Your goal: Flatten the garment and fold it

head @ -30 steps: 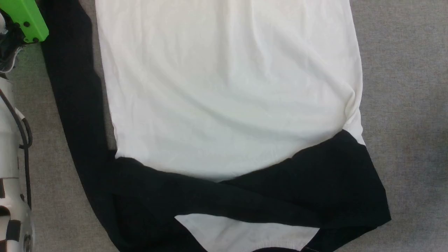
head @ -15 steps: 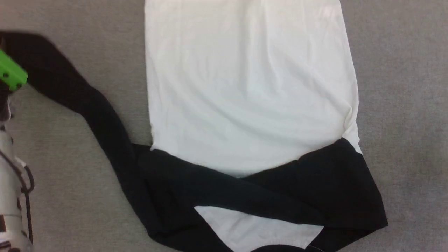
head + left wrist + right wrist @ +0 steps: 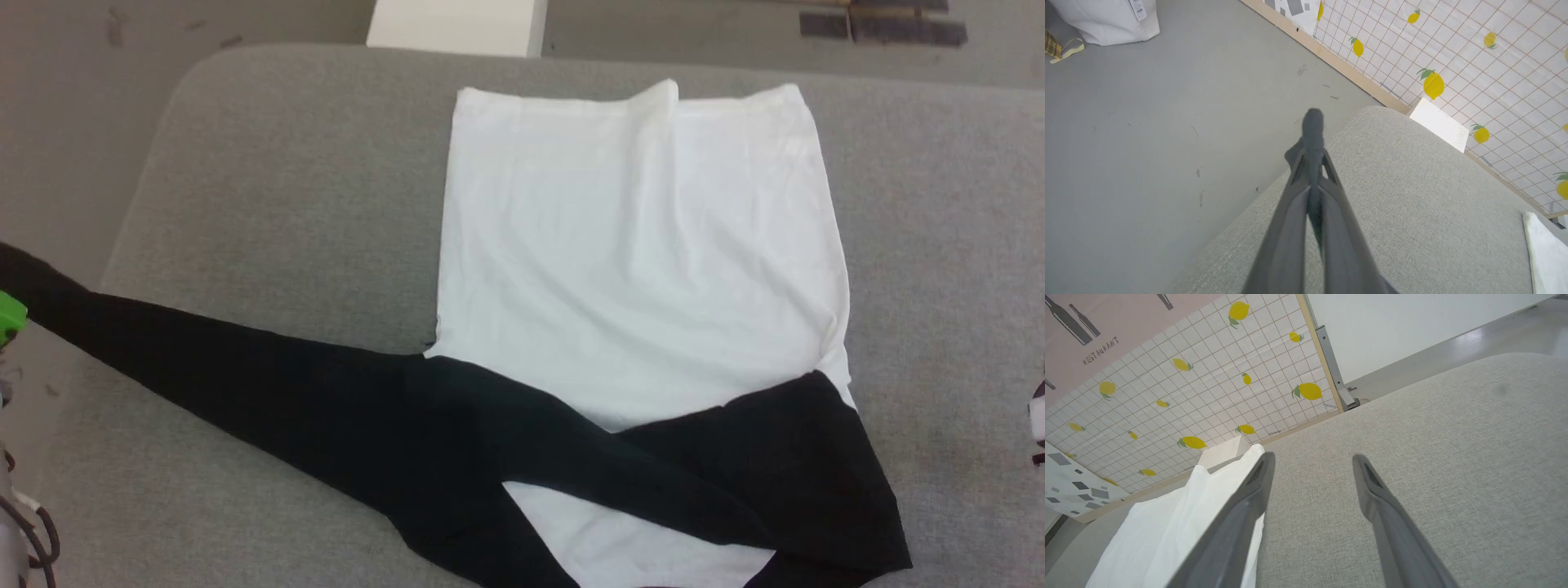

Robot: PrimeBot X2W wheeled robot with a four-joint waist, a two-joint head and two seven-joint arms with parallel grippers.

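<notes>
Shirt (image 3: 637, 245) is down on the grey worktop (image 3: 269, 180), white body spread flat, hem at the far end with one small kink sticking up. The neck end is cut off by the bottom of the head view, so the collar can't be made out. One black sleeve (image 3: 245, 376) runs out long to the left and past the worktop's edge. Its end is lost at the frame edge, right by a green part of the left arm (image 3: 8, 314). The other sleeve (image 3: 775, 457) lies folded across the lower part of the body. At the far right there's a sliver of the right arm (image 3: 1037, 416), too little to read.

Over to the left wrist view: the left gripper (image 3: 1313, 124) has its jaws pressed together, a dark scrap of cloth poking out beside them and more dark between them. It looks clamped on the sleeve end, though the tip is blurred. It hangs past the worktop's corner, above the grey floor (image 3: 1147, 102), with a white bag (image 3: 1106, 20) far off on that floor.

Right wrist view now: the right gripper (image 3: 1313, 459) has its jaws wide apart over bare worktop, just beside the shirt's white side edge. Beyond it sit a white box (image 3: 1224, 451) and a lemon-print wall (image 3: 1188, 396); the head view catches that box at its top edge
</notes>
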